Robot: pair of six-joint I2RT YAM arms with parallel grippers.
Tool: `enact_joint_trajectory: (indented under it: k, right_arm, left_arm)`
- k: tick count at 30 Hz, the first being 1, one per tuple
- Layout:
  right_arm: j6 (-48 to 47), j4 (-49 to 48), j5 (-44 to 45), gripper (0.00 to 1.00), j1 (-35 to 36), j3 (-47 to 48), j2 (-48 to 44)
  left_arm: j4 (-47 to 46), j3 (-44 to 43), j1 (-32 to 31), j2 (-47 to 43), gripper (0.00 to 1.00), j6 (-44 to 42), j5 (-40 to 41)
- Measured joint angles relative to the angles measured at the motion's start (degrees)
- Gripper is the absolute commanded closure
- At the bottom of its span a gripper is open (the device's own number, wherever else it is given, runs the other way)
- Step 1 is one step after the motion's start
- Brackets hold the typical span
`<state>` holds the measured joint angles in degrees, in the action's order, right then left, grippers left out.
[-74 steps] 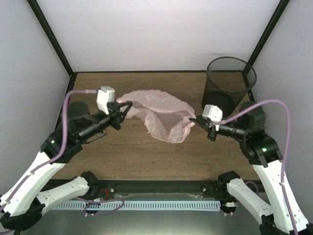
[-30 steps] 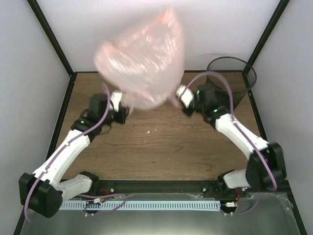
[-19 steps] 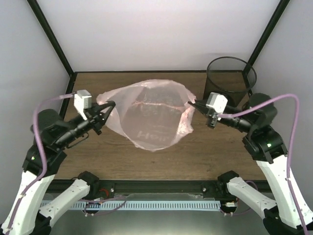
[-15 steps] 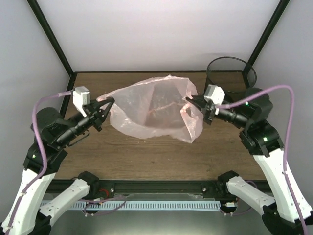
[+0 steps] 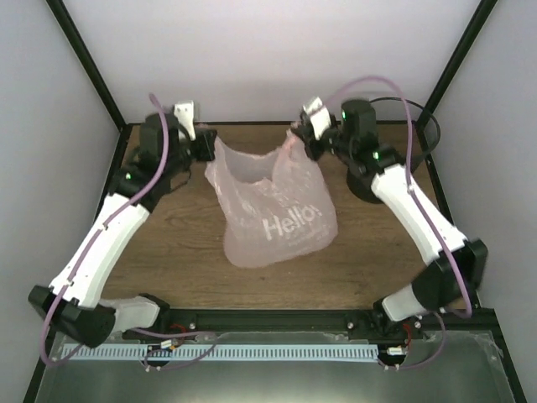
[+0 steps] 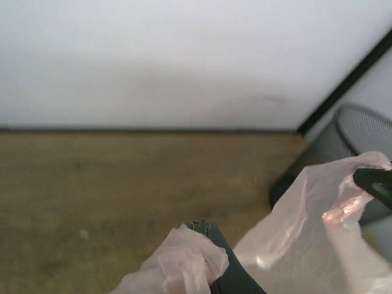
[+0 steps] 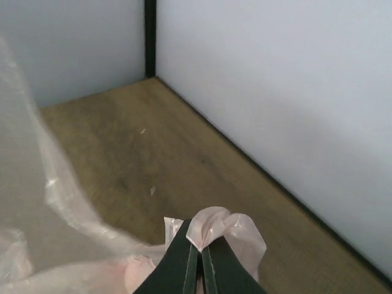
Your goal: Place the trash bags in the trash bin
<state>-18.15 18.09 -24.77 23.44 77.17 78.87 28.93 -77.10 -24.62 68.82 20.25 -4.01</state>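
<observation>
The pale-pink trash bag (image 5: 273, 210) with white "Hello" lettering hangs spread between my two grippers, raised over the back middle of the table. My left gripper (image 5: 207, 144) is shut on its left top corner, which bunches over my fingers in the left wrist view (image 6: 184, 260). My right gripper (image 5: 295, 138) is shut on the right handle, pinched between my fingertips in the right wrist view (image 7: 223, 229). The black mesh trash bin (image 5: 424, 130) stands at the back right corner, mostly hidden behind my right arm; it also shows in the left wrist view (image 6: 352, 131).
Black frame posts (image 5: 84, 67) rise at the back corners, and white walls close in the table on three sides. The wooden table (image 5: 168, 260) runs to a dark front rail (image 5: 268, 319).
Both arms have swung toward the back, closer together. The bag went from being stretched wide to hanging down upright with the lettering facing the camera.
</observation>
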Motion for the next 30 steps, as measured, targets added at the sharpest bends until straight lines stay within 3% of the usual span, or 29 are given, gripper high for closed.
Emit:
enact_joint_trajectory:
  k: [3, 6, 9, 11, 15, 17, 19, 21, 23, 26, 28, 30]
  right_arm:
    - [0.3, 3.6, 1.2, 0.99, -0.6, 16.9, 9.7]
    - [1.2, 7.2, 1.1, 0.99, -1.2, 39.3, 16.3]
    - [2.2, 6.7, -0.3, 0.99, -1.5, 54.1, 15.4]
    - [2.6, 4.3, -2.4, 0.99, -1.6, 54.9, 10.1]
    - [0.6, -2.7, -10.8, 0.99, -1.5, 37.4, -9.3]
    - [-1.9, -6.2, -13.2, 0.99, -1.3, 27.1, -16.7]
    - [-5.2, -10.3, -11.7, 0.99, -1.1, 13.9, -21.3]
    - [-8.5, -13.7, -6.2, 0.99, -0.7, -0.8, -20.8]
    - [-10.4, -12.1, 0.3, 0.99, -0.7, -11.6, -13.3]
    - [-11.2, 0.3, 2.7, 0.99, -1.5, -20.6, 3.0]
    - [-11.3, 10.1, -0.4, 0.99, -1.6, -25.0, 3.4]
    - [-11.4, 16.0, -5.6, 0.99, -1.5, -25.7, -3.7]
  left_arm:
    - [1.2, -11.6, 0.8, 4.8, 0.96, -2.1, 2.8]
    - [-0.7, -21.2, 0.9, 4.3, 0.95, -4.3, 3.3]
    - [-7.5, -25.9, 1.0, -0.8, 0.95, -7.1, -3.1]
    - [-10.2, -28.0, 0.9, -4.3, 0.95, -8.0, -7.1]
    - [-13.4, -29.3, 0.9, -9.9, 0.96, -10.1, -13.3]
    - [-16.8, -21.2, 0.7, -13.6, 0.96, -11.3, -14.4]
    - [-20.2, -5.7, 0.7, -17.9, 0.96, -12.6, -13.6]
    - [-20.3, 9.1, 0.7, -17.6, 0.96, -13.3, -11.8]
    - [-15.8, 19.2, 0.7, -11.5, 0.96, -13.1, -11.0]
    - [-5.9, 26.5, 0.1, -4.0, 0.96, -11.6, -11.7]
    - [-0.9, 28.4, -1.2, -7.1, 0.96, -10.6, -12.4]
    - [-0.3, 28.3, -2.3, -14.8, 0.96, -9.7, -13.2]
